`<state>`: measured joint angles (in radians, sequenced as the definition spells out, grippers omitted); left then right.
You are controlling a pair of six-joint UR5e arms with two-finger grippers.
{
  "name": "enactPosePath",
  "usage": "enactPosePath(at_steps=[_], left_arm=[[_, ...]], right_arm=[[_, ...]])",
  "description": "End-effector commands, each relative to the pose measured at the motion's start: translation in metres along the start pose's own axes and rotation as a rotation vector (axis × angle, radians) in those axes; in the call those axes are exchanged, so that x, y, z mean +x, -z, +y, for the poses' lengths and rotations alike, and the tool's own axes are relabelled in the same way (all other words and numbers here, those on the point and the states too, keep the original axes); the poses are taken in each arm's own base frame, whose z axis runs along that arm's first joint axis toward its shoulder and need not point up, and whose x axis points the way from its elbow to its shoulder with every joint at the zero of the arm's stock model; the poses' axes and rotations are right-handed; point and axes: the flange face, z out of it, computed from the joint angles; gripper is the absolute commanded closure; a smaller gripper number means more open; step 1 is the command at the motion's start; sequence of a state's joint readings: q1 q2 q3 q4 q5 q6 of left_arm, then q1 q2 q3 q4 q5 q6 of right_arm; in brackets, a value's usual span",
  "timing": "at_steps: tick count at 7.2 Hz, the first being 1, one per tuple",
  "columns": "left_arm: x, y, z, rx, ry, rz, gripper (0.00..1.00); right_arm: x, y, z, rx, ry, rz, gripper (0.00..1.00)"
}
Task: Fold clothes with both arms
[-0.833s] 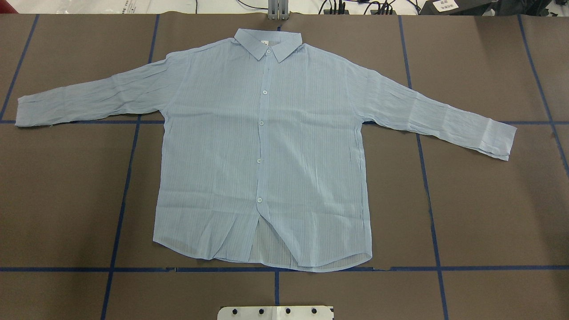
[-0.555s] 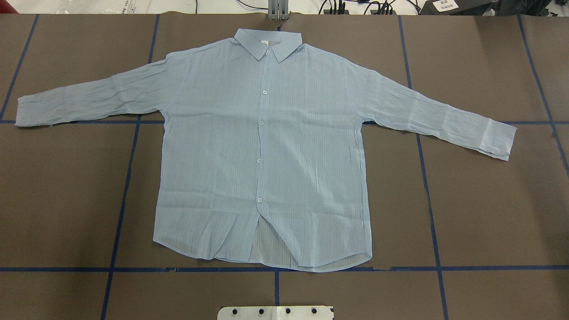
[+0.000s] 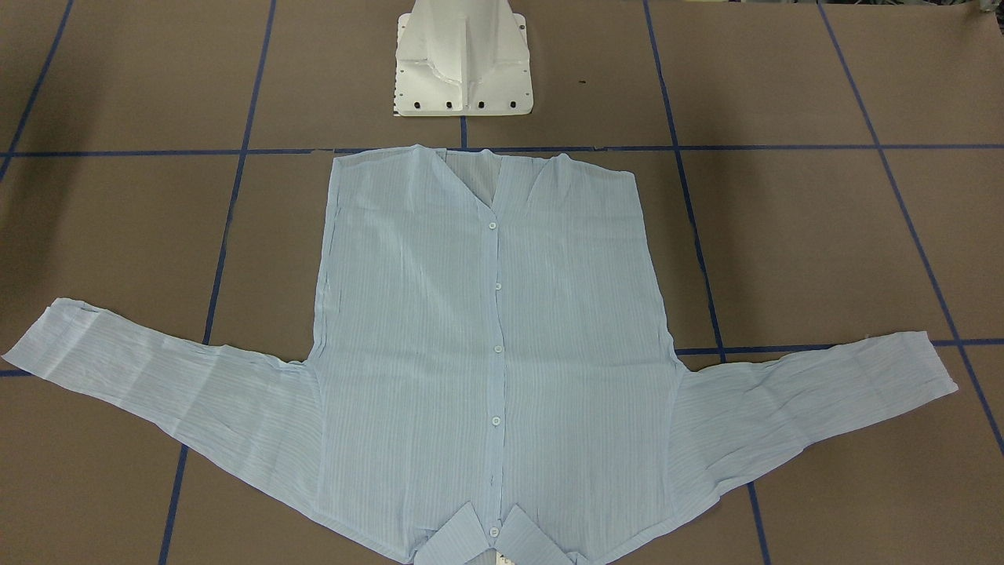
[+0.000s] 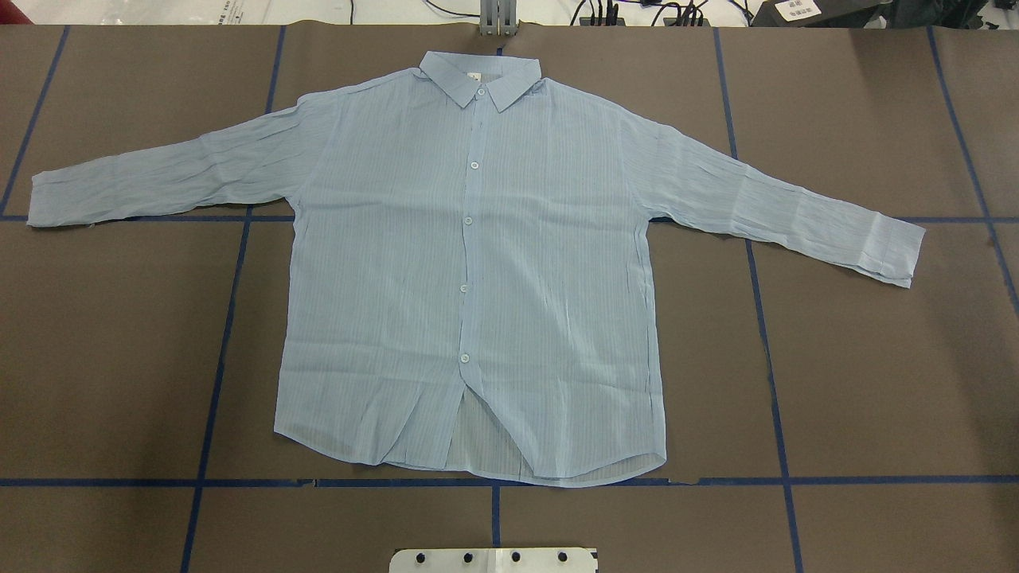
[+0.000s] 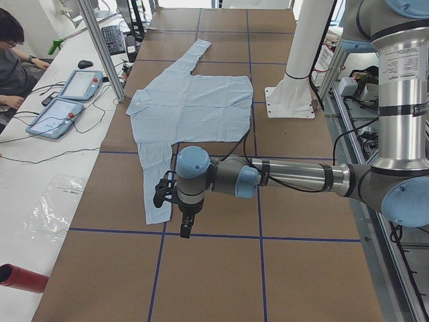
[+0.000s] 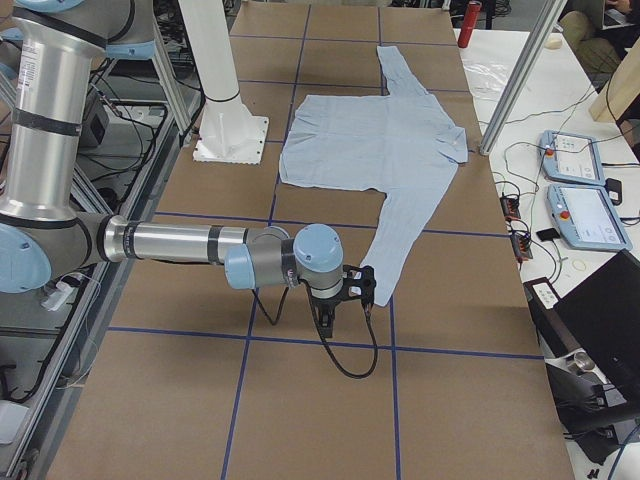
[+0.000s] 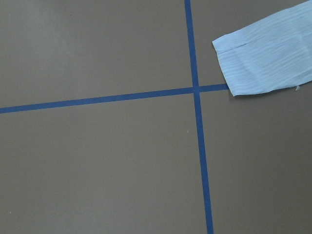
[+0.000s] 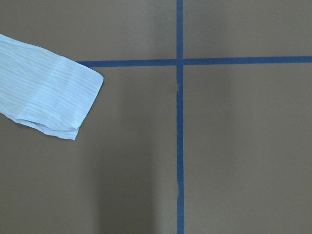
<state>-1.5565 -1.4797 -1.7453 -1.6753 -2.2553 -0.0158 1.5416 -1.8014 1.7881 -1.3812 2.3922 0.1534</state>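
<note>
From across the worktop, the shirt lies flat and buttoned, front up. Its hem is just short of the white pedestal base, its collar is at the near edge, and a sleeve is spread out to each side. No arm shows here.

The overhead view also shows it fully unfolded. The front panels part a little below the lowest button, and both sleeves are crinkled.

From the left end, the left arm reaches high over the worktop. The left gripper points down just beyond the near sleeve's end. I cannot tell whether it is released or clenched.

From the right end, the right arm mirrors this. The right gripper hangs just beside the other sleeve's end, and its state is equally unclear.

The left wrist camera shows the left cuff in the upper right corner, lying over a blue tape line. No fingers are in view.

The right wrist camera shows the right cuff at the left edge.

No fold has begun. The cloth looks thin, so a pinch may catch only the top layer or slip off. Uneven pulls by the two arms would probably skew the body or bunch a sleeve.
</note>
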Motion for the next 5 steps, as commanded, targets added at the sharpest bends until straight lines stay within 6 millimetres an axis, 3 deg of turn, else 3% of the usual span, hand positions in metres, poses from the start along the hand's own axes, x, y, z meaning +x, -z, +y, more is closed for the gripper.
enactPosePath(at_steps=[1,2,3,5], left_arm=[[0.027,0.026,-0.036,0.07,-0.065,0.048,0.0],[0.038,0.005,-0.043,0.06,-0.108,0.107,0.0],[0.049,-0.004,-0.043,0.1,-0.173,0.117,0.0],[0.053,0.0,-0.059,0.124,-0.208,0.115,0.0]], right_arm=[[-0.015,0.01,-0.03,0.044,0.047,-0.008,0.0],[-0.015,0.007,-0.032,0.04,0.045,-0.008,0.0],[-0.019,0.002,-0.044,0.042,0.065,-0.032,0.0],[-0.036,-0.046,-0.065,0.038,0.184,-0.047,0.0]])
